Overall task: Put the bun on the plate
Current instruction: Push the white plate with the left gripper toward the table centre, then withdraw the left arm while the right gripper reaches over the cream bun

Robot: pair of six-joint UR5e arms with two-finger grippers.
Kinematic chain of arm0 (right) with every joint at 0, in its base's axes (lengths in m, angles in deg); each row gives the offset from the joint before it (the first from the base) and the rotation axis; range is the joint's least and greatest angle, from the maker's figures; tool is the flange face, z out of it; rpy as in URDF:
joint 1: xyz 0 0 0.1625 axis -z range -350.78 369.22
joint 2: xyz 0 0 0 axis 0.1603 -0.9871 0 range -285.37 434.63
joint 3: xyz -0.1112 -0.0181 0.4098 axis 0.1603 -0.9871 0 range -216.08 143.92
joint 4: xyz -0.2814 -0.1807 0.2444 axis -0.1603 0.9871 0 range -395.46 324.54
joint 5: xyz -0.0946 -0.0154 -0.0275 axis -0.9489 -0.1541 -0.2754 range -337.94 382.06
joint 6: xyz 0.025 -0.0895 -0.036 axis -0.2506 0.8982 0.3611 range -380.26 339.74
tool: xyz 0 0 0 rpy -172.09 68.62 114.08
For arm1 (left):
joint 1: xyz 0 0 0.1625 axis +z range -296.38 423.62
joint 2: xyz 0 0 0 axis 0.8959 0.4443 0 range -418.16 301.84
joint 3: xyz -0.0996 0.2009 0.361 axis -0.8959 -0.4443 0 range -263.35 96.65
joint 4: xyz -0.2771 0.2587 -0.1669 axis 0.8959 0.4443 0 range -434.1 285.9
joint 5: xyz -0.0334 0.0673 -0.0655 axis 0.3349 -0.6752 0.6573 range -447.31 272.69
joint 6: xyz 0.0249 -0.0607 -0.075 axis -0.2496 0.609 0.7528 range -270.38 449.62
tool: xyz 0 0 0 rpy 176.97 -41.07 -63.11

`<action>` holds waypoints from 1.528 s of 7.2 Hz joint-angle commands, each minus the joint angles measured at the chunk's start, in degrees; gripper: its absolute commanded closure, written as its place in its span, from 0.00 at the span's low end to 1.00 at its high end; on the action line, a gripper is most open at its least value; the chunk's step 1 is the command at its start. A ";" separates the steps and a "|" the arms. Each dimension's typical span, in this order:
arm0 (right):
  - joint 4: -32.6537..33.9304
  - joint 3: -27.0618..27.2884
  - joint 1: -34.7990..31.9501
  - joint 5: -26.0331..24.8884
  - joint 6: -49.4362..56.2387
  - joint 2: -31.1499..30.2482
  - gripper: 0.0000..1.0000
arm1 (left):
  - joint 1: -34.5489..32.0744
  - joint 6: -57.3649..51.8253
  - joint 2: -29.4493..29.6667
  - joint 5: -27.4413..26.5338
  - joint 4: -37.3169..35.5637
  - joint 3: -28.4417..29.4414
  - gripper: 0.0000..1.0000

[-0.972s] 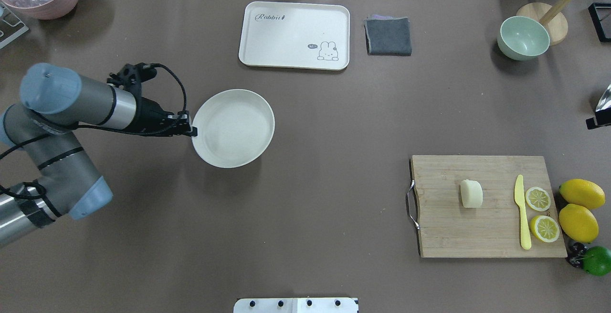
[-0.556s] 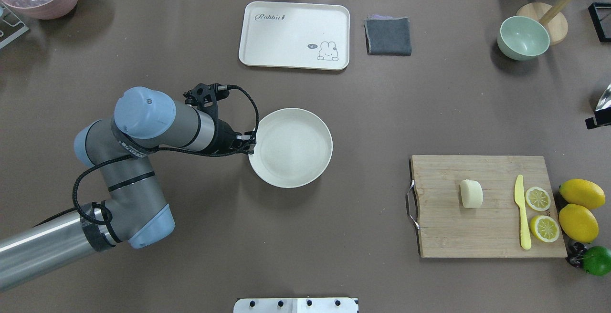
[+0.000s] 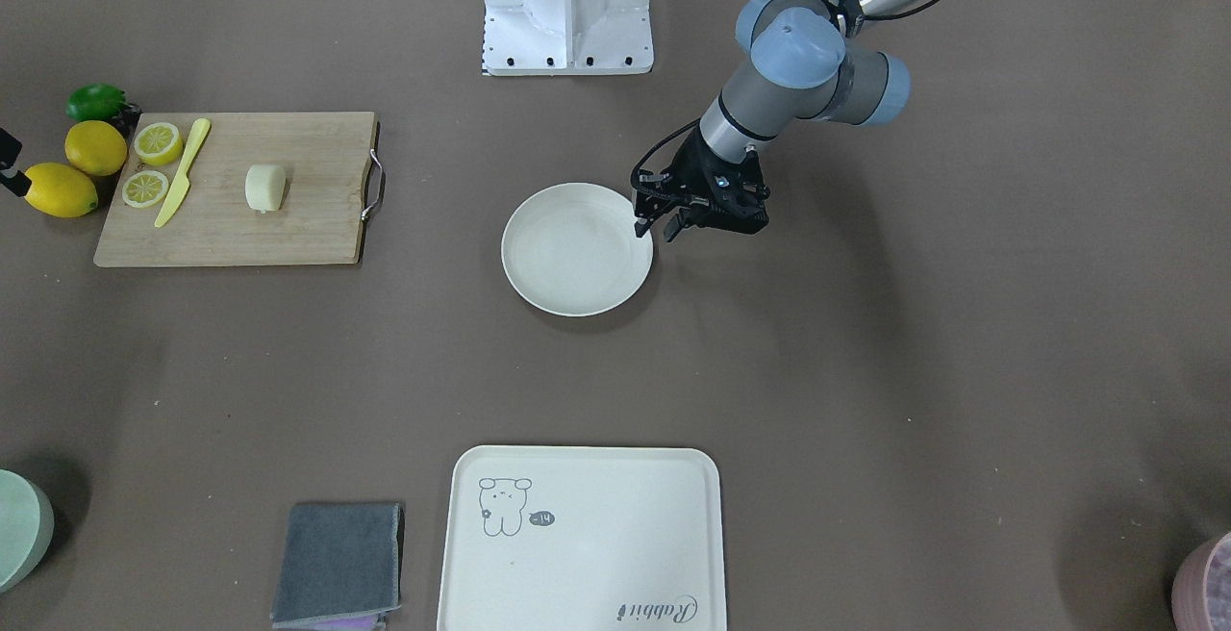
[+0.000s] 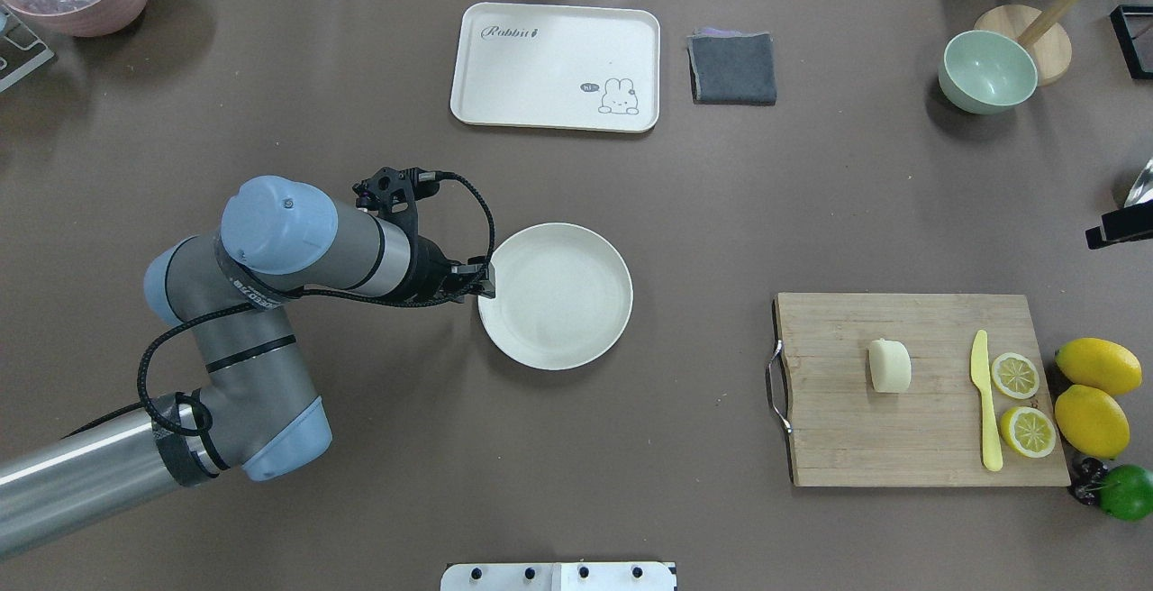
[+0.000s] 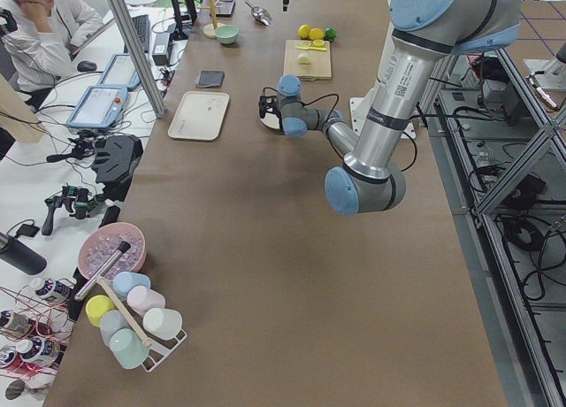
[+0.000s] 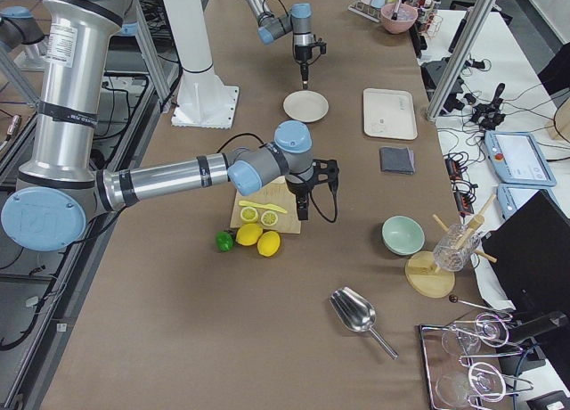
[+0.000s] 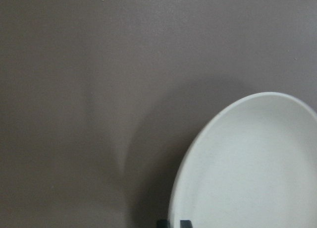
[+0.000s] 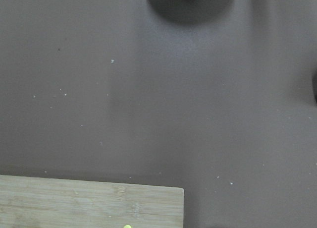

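Observation:
The bun [image 4: 889, 366], a small cream stub, lies on the wooden cutting board [image 4: 910, 433] at the right; it also shows in the front view as the bun [image 3: 265, 187]. The round off-white plate [image 4: 558, 298] sits near the table's middle. My left gripper [image 4: 486, 283] is opening at the plate's left rim, and the left wrist view shows the plate [image 7: 257, 168] with a fingertip at the bottom edge. In the right side view my right gripper [image 6: 303, 214] hangs over the board's outer end; I cannot tell whether it is open or shut.
On the board lie a yellow knife [image 4: 987, 402] and two lemon halves [image 4: 1015, 375]; whole lemons [image 4: 1094, 393] and a lime [image 4: 1126, 492] sit beside it. At the far side are a cream tray [image 4: 556, 67], grey cloth [image 4: 732, 68] and mint bowl [image 4: 987, 71].
My left arm has carried the plate rightward from the left side to near the table's middle, then slightly nearer the robot's side. The bun has not moved.

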 commanded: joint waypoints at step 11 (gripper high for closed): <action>-8.82 -0.41 37.66 -25.82 -35.71 5.47 0.00 | -42.93 -57.11 -9.55 23.53 -40.23 -8.74 0.02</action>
